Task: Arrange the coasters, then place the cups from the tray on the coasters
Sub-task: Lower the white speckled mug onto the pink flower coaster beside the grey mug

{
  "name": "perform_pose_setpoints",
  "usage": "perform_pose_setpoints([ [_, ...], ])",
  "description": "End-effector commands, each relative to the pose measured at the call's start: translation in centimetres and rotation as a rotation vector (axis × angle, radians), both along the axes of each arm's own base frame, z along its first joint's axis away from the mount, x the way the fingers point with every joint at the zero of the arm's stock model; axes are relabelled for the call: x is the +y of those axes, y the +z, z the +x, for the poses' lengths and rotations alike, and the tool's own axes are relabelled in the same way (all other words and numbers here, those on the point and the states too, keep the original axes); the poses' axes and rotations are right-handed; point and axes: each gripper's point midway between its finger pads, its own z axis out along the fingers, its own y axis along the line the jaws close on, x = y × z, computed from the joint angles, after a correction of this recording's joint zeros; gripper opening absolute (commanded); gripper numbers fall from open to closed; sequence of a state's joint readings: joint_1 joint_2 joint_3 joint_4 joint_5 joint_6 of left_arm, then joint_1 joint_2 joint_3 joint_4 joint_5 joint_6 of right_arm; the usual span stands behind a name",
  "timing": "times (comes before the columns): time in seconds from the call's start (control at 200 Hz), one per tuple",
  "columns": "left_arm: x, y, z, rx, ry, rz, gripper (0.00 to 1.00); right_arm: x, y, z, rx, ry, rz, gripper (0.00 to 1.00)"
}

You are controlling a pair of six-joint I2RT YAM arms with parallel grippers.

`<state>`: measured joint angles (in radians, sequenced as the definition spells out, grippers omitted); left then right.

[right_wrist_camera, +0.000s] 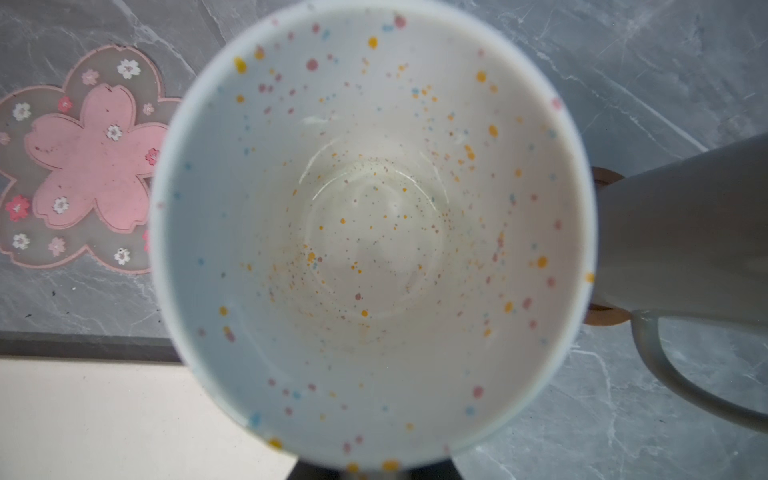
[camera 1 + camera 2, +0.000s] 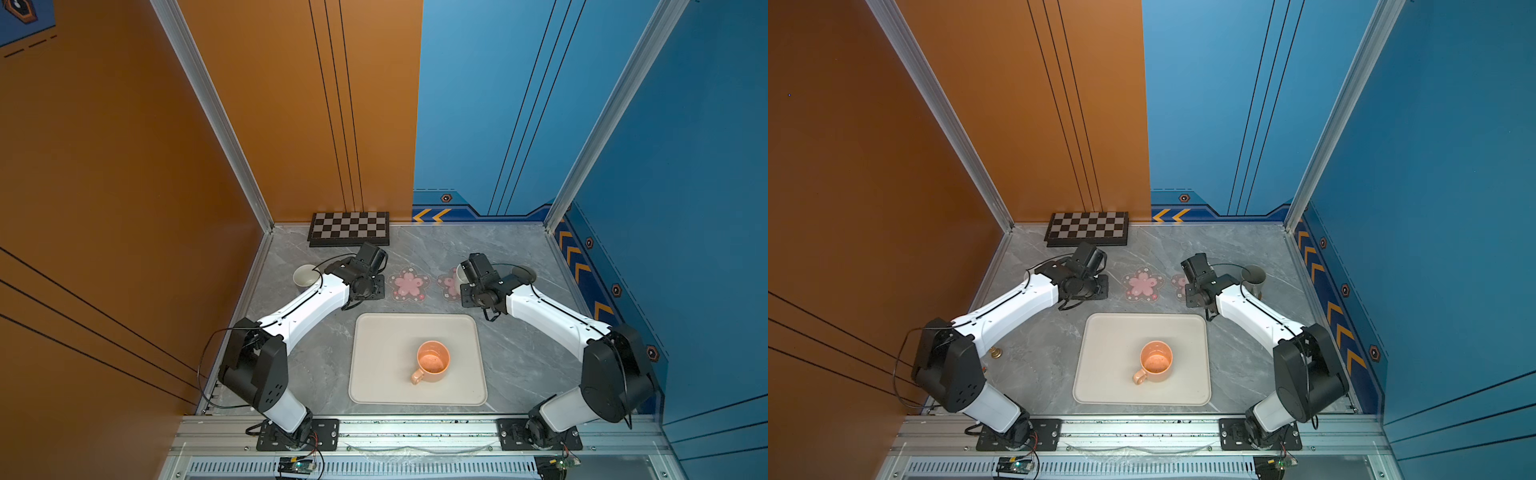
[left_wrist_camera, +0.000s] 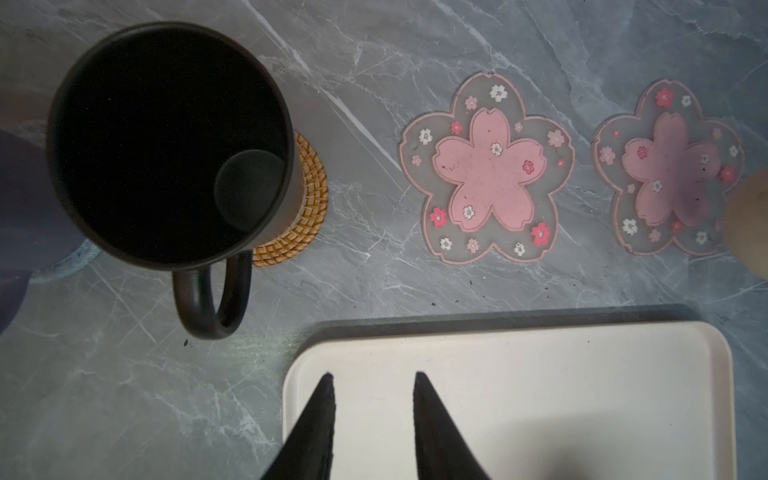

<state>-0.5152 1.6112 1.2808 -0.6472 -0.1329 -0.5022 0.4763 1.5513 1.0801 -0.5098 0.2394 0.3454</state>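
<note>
left hand [image 3: 374, 375]: it's hanging over a corner of the tray [image 3: 582, 374], fingers spread apart and gripping nothing
right hand [image 1: 376, 468]: it's pinching the rim of the white speckled mug [image 1: 374, 232], fingers pressed close on the wall
white speckled mug: it's sitting right under the right hand, over the outer part of the second flower coaster [image 2: 448, 283]; can't tell if it's touching down
black mug [image 3: 166, 141]: it's standing on the rattan coaster [image 3: 309, 199], just ahead of the left hand, toward its outer side
first flower coaster [image 3: 486, 170]: it's lying bare between the two hands, just past the tray's rim
grey mug [image 2: 1253, 276]: it's standing on the wooden coaster [image 1: 604, 322], just beside the right hand on its outer side
lavender mug [image 2: 305, 276]: it's standing beyond the black mug from the left hand
orange mug [image 2: 433, 359]: it's sitting upright in the tray, well behind both hands
checkered board [image 2: 349, 229]: it's lying at the back of the bench [image 2: 523, 365], past the left hand
</note>
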Motion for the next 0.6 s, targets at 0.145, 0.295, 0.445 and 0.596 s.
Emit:
perform_pose_setpoints([
  [0.145,-0.8,0.1,1.1,0.013,-0.018,-0.021,0.33,1.2,3.3,4.4,-0.155,-0.001,0.035,0.0],
  [0.295,-1.2,-0.4,1.4,0.027,-0.023,-0.023,0.33,1.2,2.7,5.1,-0.159,-0.004,0.033,0.0],
  [0.445,-1.5,-0.6,1.7,0.035,-0.028,-0.028,0.34,1.1,2.3,5.9,-0.17,0.001,0.042,0.0],
  [0.596,-1.9,-0.8,1.9,0.042,-0.033,-0.036,0.33,0.6,2.1,6.5,-0.174,-0.018,0.059,0.0],
])
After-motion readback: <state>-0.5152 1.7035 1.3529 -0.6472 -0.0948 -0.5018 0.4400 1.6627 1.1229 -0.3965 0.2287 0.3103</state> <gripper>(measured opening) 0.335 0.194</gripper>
